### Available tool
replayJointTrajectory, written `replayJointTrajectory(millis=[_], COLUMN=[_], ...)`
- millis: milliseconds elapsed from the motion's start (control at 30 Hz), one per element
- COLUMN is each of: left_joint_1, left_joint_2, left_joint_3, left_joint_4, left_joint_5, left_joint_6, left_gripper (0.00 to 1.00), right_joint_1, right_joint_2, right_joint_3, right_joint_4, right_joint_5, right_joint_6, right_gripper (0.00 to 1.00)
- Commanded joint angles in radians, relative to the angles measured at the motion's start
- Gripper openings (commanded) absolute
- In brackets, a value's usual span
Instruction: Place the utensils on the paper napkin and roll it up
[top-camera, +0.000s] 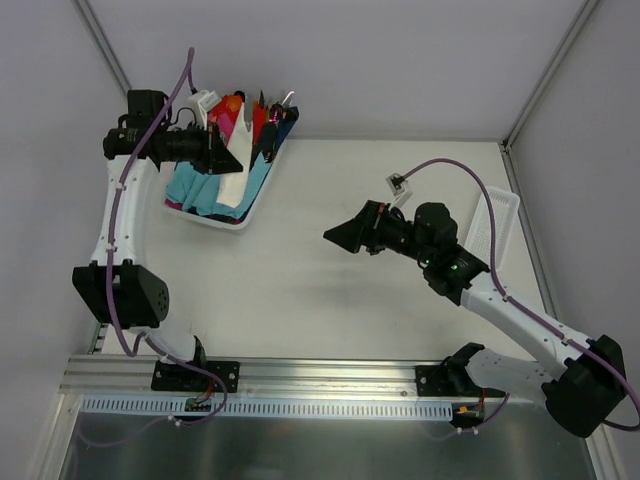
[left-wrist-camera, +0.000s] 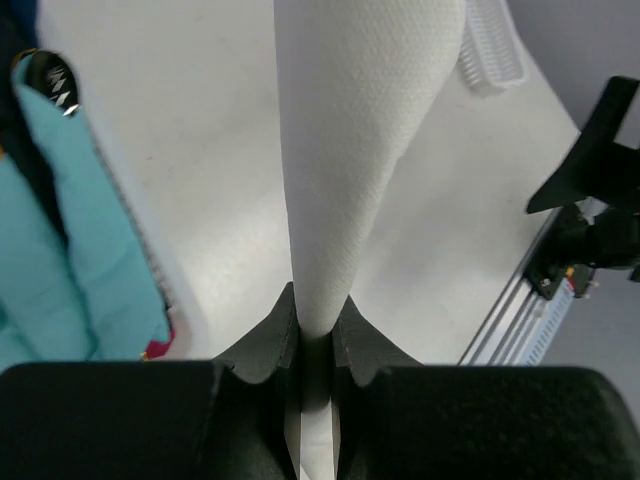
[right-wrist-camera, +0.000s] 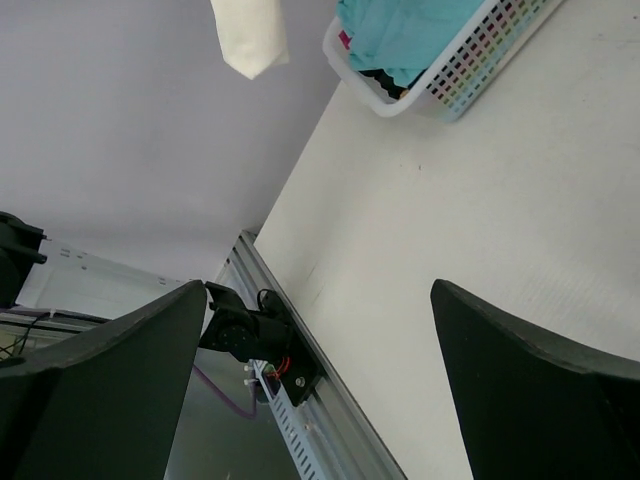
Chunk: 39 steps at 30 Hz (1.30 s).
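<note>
Currently, task status: early stage. 1 sheet is lifted, 0 utensils are placed, and rolling has not begun. By my reading, what is left is spreading the sheet flat, fetching the cutlery, laying it on the sheet, and rolling.

1. Table (top-camera: 320, 290): pale work surface. No sheet is laid on it.
2. Basket (top-camera: 215, 218): white mesh, at the far left of the table. It holds teal, pink and red bundles (top-camera: 200, 185).
3. Tray (top-camera: 497, 225): white, ribbed, at the right edge of the table, well apart from the basket.
4. Paper napkin (left-wrist-camera: 360, 150): plain white, 1 piece, off the table. It is pinched at one end and reaches out from the fingers over the near side of the basket. It is creased into a narrow fold, not spread.
5. Utensils (top-camera: 268, 120): slender dark pieces standing among the bundles at the far end of the basket, beside the left arm's wrist. How many there are is too small to tell.
6. Left gripper (left-wrist-camera: 318, 320): jaws nearly together, clamped on the napkin's edge.
7. Right gripper (right-wrist-camera: 320, 290): jaws spread wide with nothing between them. It hovers over mid-table, well apart from the napkin and the basket.
</note>
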<state>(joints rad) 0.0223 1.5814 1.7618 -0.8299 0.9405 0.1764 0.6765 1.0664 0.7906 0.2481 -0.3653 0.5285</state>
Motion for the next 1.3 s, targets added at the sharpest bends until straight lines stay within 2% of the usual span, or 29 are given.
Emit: replayJointTrajectory(millis=[0,300,633,1267], left_joint_1=[0.076,0.228,0.312,0.312], left_joint_2=[0.075,0.298,0.445,0.681], left_joint_3=[0.126,0.356,0.392,0.493], left_joint_4=[-0.169,-0.31,-0.334,-0.334], left_joint_5=[-0.017,-0.057,-0.103,-0.042], left_joint_6=[0.205,0.421,0.598,0.604], left_gripper=[0.0,0.0,0.0,0.0], right_joint_1=[-0.011,-0.017,-0.029,-0.041], right_joint_2=[-0.01,0.036,0.052,0.079], right_joint_3=[-0.002,-0.002,-0.022,-0.045], right_joint_4=[-0.03,-0.032,-0.033,-0.03], right_joint_5=[-0.011,-0.03,-0.043,-0.061], right_joint_6=[-0.041,-0.05,-0.051,-0.056], right_gripper=[0.99,0.99,0.99,0.99])
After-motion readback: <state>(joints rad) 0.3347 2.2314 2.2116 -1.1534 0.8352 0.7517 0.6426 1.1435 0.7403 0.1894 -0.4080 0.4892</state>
